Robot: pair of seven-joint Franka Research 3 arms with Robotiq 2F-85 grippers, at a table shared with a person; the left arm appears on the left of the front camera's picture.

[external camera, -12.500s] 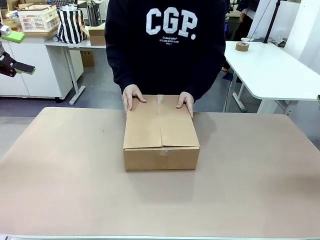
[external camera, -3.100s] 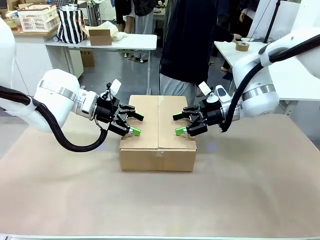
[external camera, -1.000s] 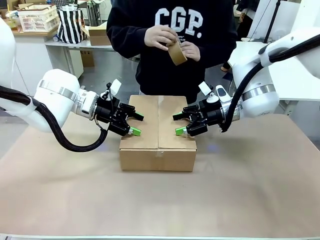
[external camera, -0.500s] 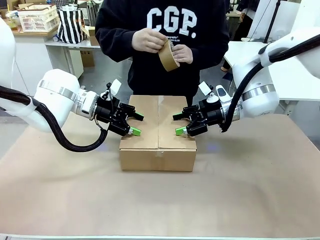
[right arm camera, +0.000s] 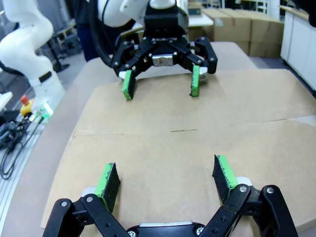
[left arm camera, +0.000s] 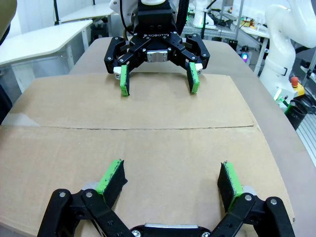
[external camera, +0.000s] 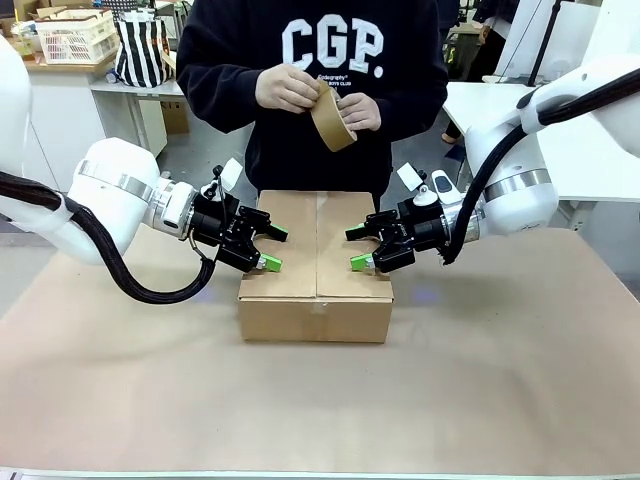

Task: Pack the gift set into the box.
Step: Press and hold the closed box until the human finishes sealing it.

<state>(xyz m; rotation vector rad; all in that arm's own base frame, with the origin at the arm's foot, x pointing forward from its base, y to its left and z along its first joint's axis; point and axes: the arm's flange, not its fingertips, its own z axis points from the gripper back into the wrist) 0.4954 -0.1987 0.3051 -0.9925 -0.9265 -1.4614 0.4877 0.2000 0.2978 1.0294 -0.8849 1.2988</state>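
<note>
Writing: the person (external camera: 315, 90) at the far side is wearing a dark sweatshirt with large white letters "CGP."; the small lines under them are too small to read. The other gripper's body is showing the word "ROBOTIQ" in the left wrist view.
Box: the box (external camera: 315, 290) is sitting on the table (external camera: 500, 380) at its middle, nearer to the far edge, with its top flaps lying closed and meeting in one seam along the middle. What is inside is hidden.
Left gripper: the left gripper (external camera: 268, 249) is hovering over the left flap, its jaws standing wide apart and holding nothing. Whether the green pads are touching the cardboard, I cannot tell.
Right gripper: the right gripper (external camera: 357, 249) is hovering over the right flap, facing the left one, its jaws also apart and empty.
Person's hands: both hands are holding a roll of brown tape (external camera: 331, 116) at chest height, above the box.
Open room: the near half of the table is lying bare, and the seam between the two grippers is uncovered.
</note>
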